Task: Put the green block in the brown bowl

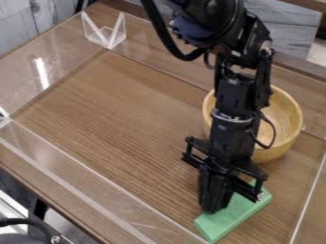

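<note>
The gripper (219,204) is at the green block (250,210) near the brown bowl (291,119), apparently to lift it over the rim.

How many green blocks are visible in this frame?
1. The flat bright green block lies near the front right of the tabletop, at the black gripper, in front of the round light-brown wooden bowl. The arm may hide others.
</note>
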You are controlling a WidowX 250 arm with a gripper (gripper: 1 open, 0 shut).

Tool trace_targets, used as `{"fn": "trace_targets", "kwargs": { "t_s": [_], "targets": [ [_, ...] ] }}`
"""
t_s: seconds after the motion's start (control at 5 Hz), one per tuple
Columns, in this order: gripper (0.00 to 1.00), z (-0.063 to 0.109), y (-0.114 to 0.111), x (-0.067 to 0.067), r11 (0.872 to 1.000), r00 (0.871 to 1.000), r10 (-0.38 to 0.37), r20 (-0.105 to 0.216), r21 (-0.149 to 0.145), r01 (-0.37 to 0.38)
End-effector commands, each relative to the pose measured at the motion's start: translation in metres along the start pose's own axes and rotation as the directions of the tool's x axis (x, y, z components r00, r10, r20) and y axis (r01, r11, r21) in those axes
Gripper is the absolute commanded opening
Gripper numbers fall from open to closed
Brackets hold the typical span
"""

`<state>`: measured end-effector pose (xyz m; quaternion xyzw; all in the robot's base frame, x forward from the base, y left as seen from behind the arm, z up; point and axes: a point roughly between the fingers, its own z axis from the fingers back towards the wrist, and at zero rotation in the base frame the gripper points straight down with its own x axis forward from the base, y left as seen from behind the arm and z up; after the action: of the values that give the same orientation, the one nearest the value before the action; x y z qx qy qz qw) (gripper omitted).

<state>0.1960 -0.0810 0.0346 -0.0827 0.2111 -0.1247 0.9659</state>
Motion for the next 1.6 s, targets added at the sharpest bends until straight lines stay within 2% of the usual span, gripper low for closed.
{"fn": "trace_targets", "kwargs": {
  "t_s": [0.0, 0.6, 0.8, 1.0, 1.2, 1.4],
  "targets": [
    [0.0, 0.023, -0.005, -0.003, 1.0, 0.999, 0.012, 0.045, -0.013, -0.011],
    [0.0, 0.054, -0.013, -0.016, 0.998, 0.998, 0.05, 0.024, -0.046, -0.049],
    [0.0, 0.066, -0.015, -0.017, 0.998, 0.998, 0.051, 0.047, -0.05, -0.049],
    [0.0, 0.075, -0.019, -0.016, 0.999, 0.997, 0.034, 0.071, -0.039, -0.031],
    [1.0, 0.075, -0.02, -0.012, 1.0, 0.996, 0.016, 0.091, -0.027, -0.013],
    [1.0, 0.074, -0.02, -0.009, 1.0, 0.994, -0.004, 0.109, -0.015, 0.006]
  ]
}}
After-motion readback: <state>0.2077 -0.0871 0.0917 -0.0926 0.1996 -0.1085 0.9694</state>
